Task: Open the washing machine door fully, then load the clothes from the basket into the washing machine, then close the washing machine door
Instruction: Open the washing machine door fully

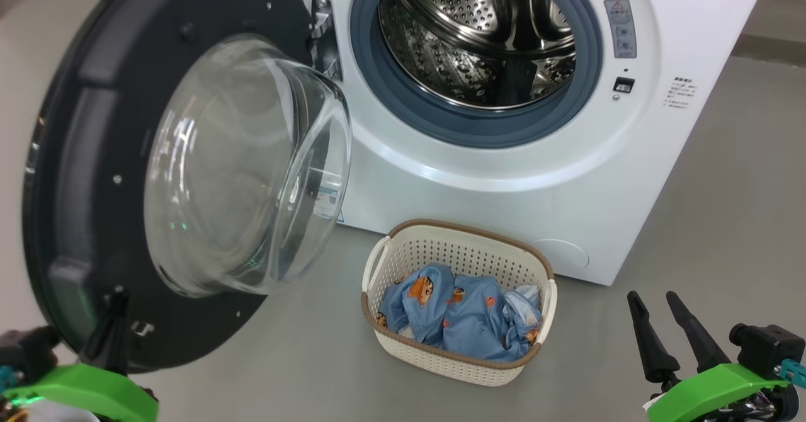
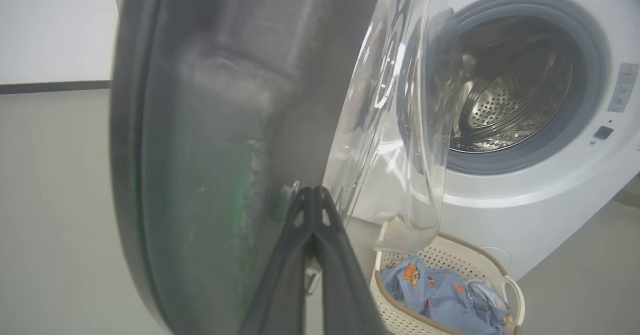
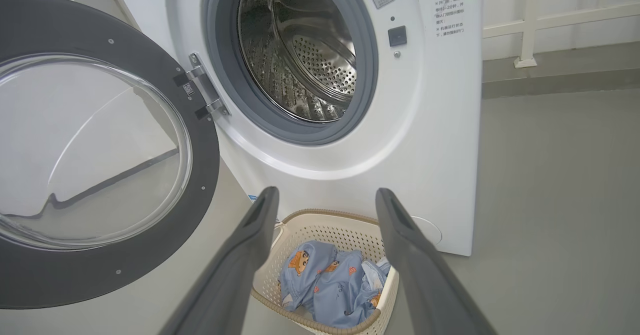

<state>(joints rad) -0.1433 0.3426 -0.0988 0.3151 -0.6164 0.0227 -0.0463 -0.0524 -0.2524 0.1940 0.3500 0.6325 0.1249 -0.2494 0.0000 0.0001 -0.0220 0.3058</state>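
The white washing machine (image 1: 504, 176) (image 3: 440, 125) stands with its steel drum exposed. Its round black washing machine door (image 1: 82, 176) (image 2: 210, 140) (image 3: 200, 175) hangs swung out to the left, glass bowl bulging toward the drum. My left gripper (image 1: 118, 299) (image 2: 312, 191) is shut, its tips against the door's lower inner face. On the floor in front sits the cream basket (image 1: 504, 245) (image 3: 325, 225) (image 2: 450, 250) holding the light blue clothes (image 1: 459, 318) (image 3: 325, 285) (image 2: 440, 295). At the lower right, my right gripper (image 1: 655, 299) (image 3: 325, 200) stands open, away from the basket.
Grey floor (image 1: 711, 220) spreads to the right of the machine and around the basket. A pale wall with a white rail (image 3: 560, 15) stands behind on the right. The open door takes up the left side of the space.
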